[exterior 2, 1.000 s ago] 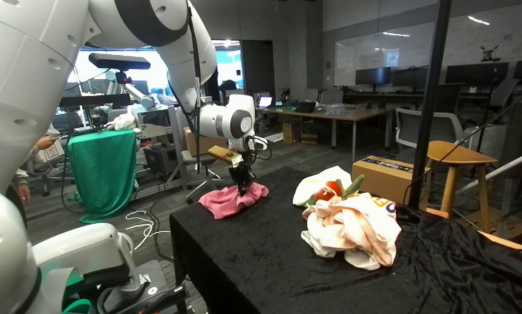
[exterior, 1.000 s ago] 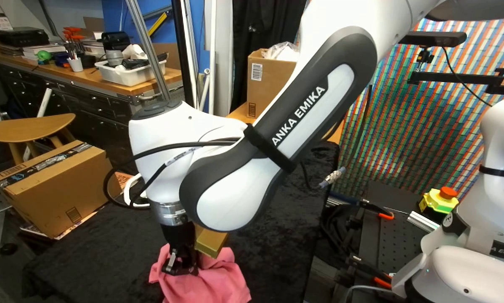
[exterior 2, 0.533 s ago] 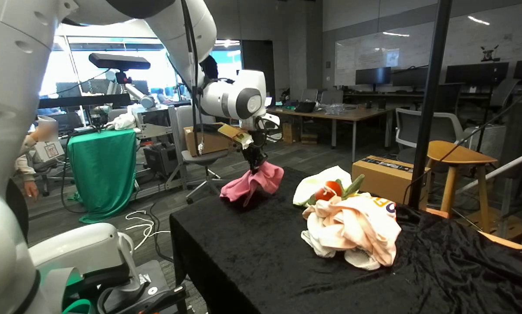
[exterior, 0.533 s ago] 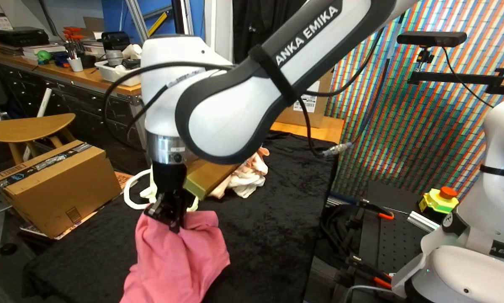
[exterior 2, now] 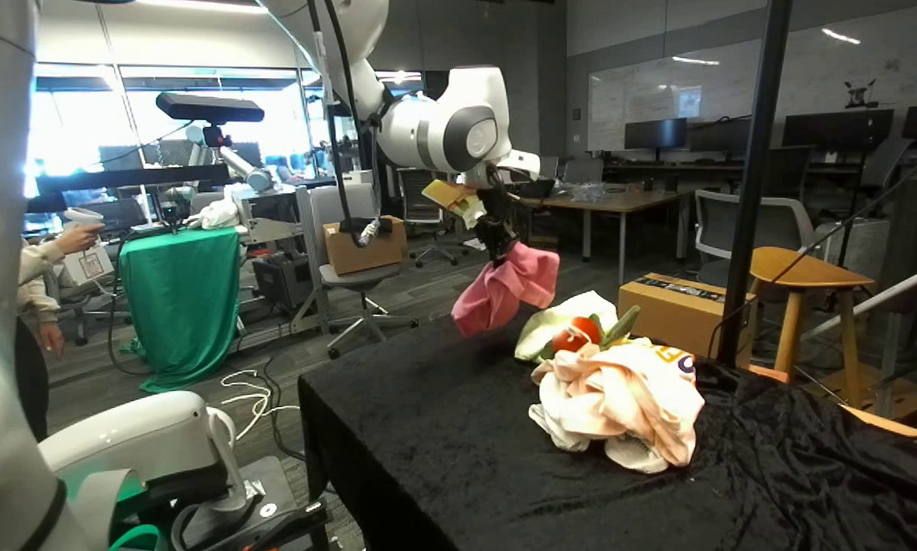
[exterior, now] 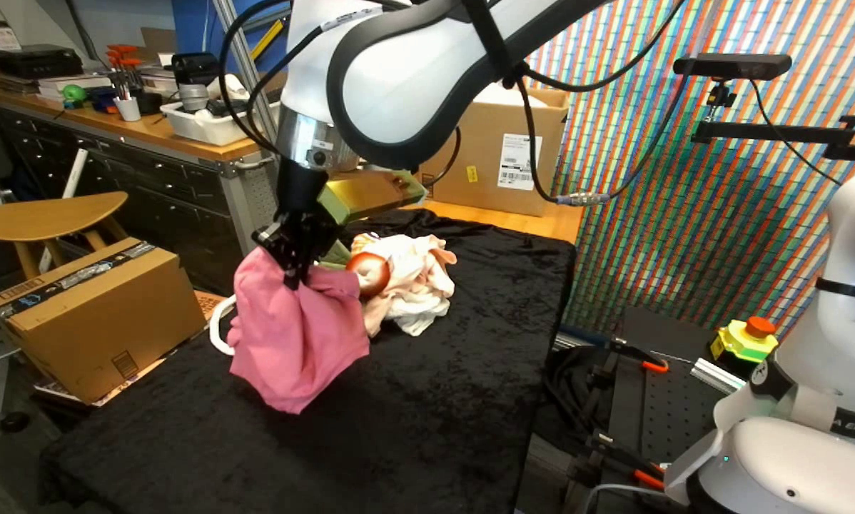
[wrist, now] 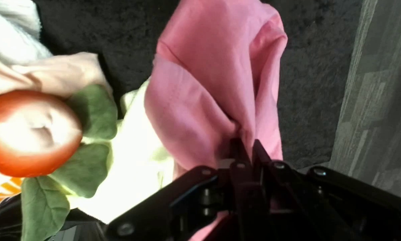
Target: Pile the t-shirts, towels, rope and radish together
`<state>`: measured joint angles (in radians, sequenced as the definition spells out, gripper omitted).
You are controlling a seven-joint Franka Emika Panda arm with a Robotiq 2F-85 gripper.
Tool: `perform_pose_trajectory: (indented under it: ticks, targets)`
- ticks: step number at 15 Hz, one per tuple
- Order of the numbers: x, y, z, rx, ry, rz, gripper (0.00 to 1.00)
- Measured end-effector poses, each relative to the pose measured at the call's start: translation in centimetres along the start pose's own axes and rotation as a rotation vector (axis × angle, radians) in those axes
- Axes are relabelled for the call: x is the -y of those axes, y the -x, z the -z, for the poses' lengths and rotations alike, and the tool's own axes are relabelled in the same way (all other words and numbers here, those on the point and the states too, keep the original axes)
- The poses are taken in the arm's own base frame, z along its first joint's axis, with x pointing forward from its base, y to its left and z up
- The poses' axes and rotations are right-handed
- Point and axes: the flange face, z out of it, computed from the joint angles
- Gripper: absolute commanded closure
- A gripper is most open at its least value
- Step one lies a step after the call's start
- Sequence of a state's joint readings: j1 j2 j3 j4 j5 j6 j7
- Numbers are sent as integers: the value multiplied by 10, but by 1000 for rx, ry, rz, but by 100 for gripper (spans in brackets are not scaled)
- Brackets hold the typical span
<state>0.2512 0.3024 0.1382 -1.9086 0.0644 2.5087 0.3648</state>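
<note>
while the round red radish point(exterior: 372, 275) with its whitish patch rests on the cloth heap point(exterior: 417, 282) in an exterior view, your gripper point(exterior: 293, 280) points down near it, clamped on a bunched, soft pink cloth point(exterior: 299, 343) that seems to hang clear of the black velvet table cover point(exterior: 427, 400). past the pink cloth, on the side away from the radish, you can see part of a loop of thick white cord point(exterior: 215, 330), most likely the rope; the rest is hidden, so you cannot tell whether it touches the heap.

in an exterior view a rumpled peach cloth point(exterior 2: 611, 390) lies just beside the radish, with a white cloth point(exterior 2: 634, 455) poking out from under it. the pink cloth hangs higher than the radish and apart from it, so the step in hand looks like the carry of a t-shirt or towel to the heap.

in the wrist view you see the gripper pinching a fold of the pink cloth; a pale yellow cloth point(wrist: 133, 157) shows between it and the radish. next you will likely want the pink cloth over beside the radish, lowered onto the heap and let go, without letting it sweep the radish off.
</note>
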Motion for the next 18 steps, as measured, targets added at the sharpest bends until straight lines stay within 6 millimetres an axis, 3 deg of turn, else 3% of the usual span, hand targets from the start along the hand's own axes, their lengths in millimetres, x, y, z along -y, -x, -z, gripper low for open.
perform_pose_trajectory:
  ticks: [8,14,18]
  targets:
    - [-66,-28,8,-62,42,-95,93]
    - [-119,-37,0,-58,83,-175,93]
    - [-143,-41,-7,-52,105,-223,93]
